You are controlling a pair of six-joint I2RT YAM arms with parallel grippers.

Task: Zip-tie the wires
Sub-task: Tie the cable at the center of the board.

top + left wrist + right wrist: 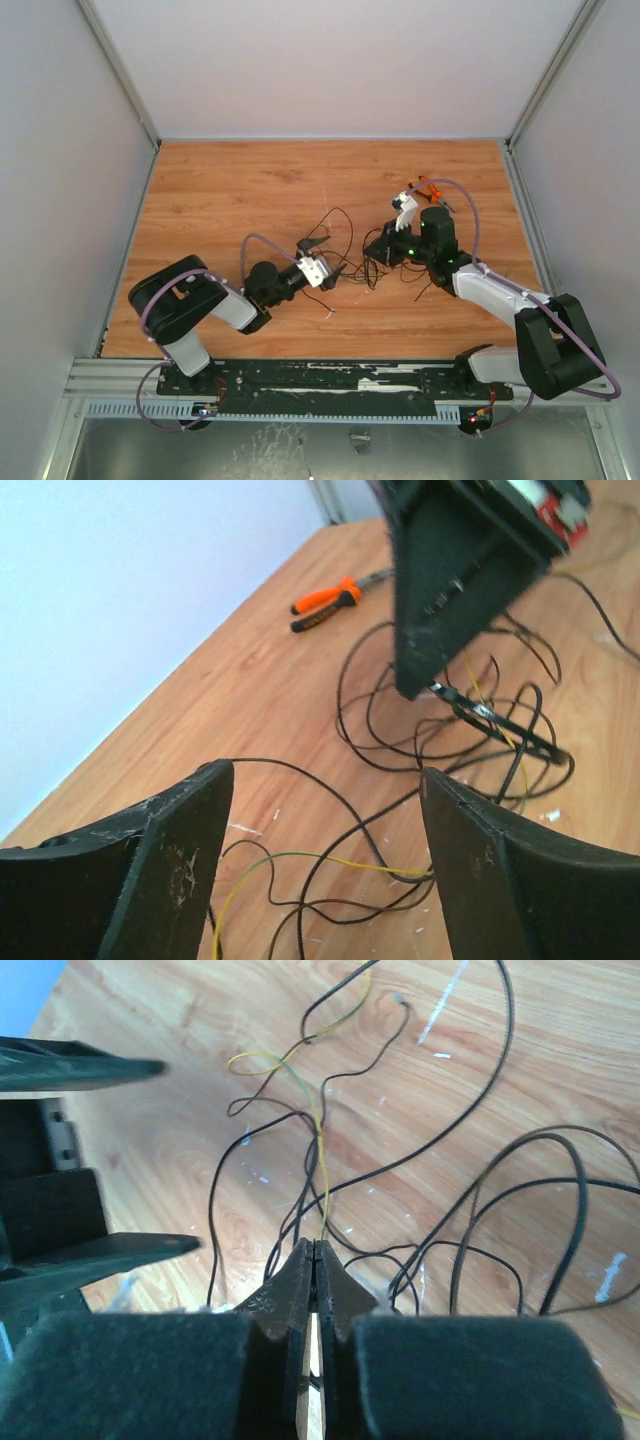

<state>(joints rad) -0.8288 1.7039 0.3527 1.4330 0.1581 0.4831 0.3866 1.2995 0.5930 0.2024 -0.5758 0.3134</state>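
Spread near the middle of the wooden table (pixel 230 190): the wires (pixel 346 262) — thin dark strands in floppy loops, with one yellow-green strand (pixel 322 1160) among them. Lying between the tips of the two arms, loops trailing toward the far side, stray ends toward the near edge.

Released and low over the tangle: the left gripper (pixel 325 780), its fingers (pixel 180 860) set wide apart and aimed toward the right arm. Nothing gripped between the pads; dark strands and the yellow-green one lying on the table beneath the gap.

Clenched, fingertips pressed together: the right gripper (pixel 315 1255), facing the left one from just across the tangle. Behind the closed tips, the yellow-green strand, running past them. Dark strands crowded against those tips as well, though impossible to tell whether caught or merely beside. From the left wrist view, a flat dark strip (pixel 495 723) also jutting from that tip over the loops — what it is cannot be told.

Beyond the right arm, toward the far right of the table: orange-handled pliers (pixel 432 188), lying flat, apart from the tangle.
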